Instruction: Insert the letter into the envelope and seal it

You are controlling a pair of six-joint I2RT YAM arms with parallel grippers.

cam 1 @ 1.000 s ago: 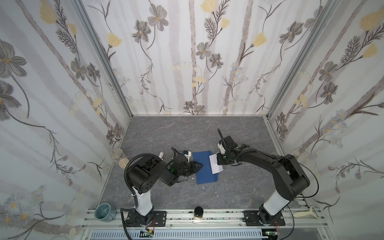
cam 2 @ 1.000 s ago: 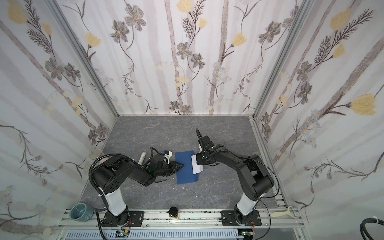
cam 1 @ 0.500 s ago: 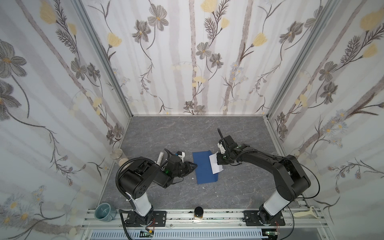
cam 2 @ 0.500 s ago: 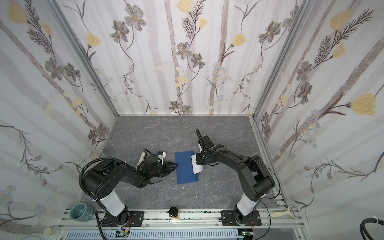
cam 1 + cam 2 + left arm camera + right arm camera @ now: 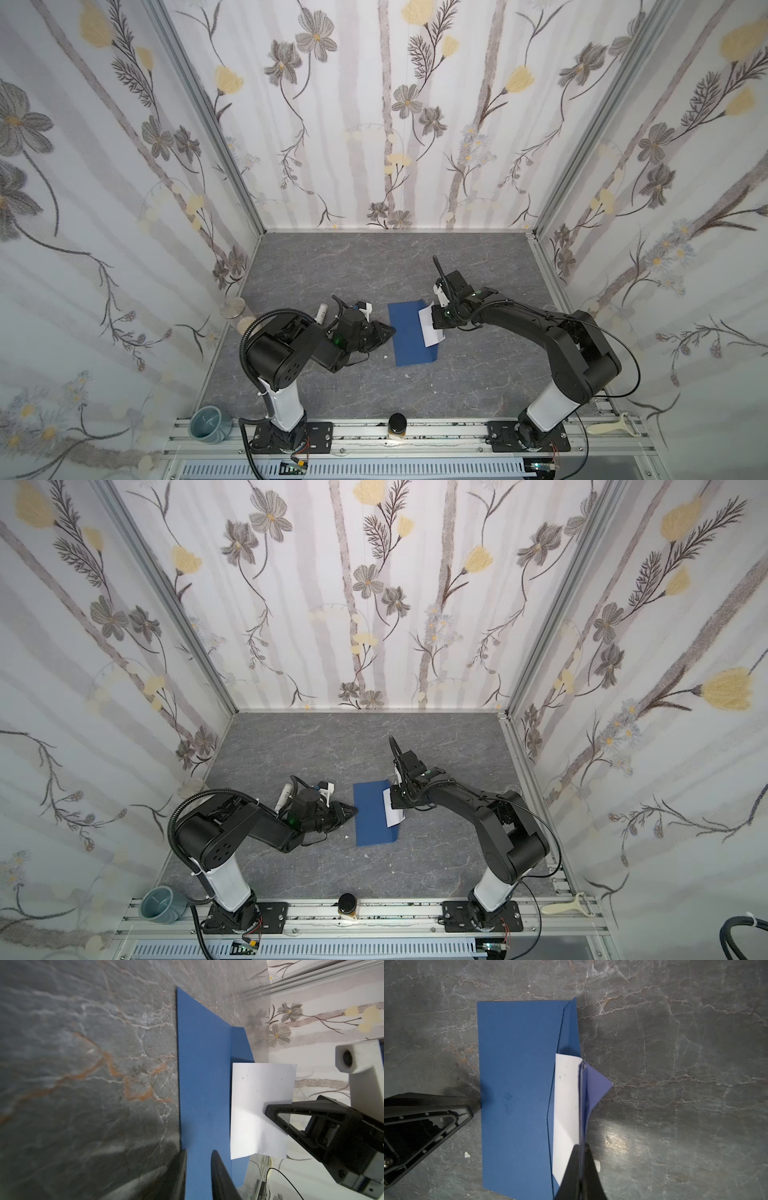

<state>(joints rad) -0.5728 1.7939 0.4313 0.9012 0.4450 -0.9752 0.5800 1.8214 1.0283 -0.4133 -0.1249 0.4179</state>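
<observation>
The dark blue envelope [image 5: 405, 337] [image 5: 370, 818] lies flat on the grey table. The white letter [image 5: 428, 332] [image 5: 392, 812] is partly inside it and sticks out of its right-hand opening. My right gripper [image 5: 437, 319] [image 5: 397, 801] [image 5: 581, 1147] is shut on the letter's [image 5: 565, 1105] outer edge, pinched together with the raised flap [image 5: 596, 1084]. The left gripper [image 5: 390, 331] [image 5: 353, 811] [image 5: 198, 1153] sits low at the envelope's [image 5: 203, 1084] left edge. Its fingers stand a narrow gap apart, with blue paper showing between them and no grip visible.
A white glue-stick tube [image 5: 322, 312] lies behind the left arm. Round discs [image 5: 232, 308] rest by the left wall. A teal cup [image 5: 210, 422], a dark jar [image 5: 397, 424] and a pale peeler [image 5: 615, 426] sit on the front rail. Small paper scraps [image 5: 467, 1154] dot the table.
The left gripper's fingers have drawn closer together while its tip stays at the envelope's left edge, and its arm links have shifted. The right arm holds still with the letter.
</observation>
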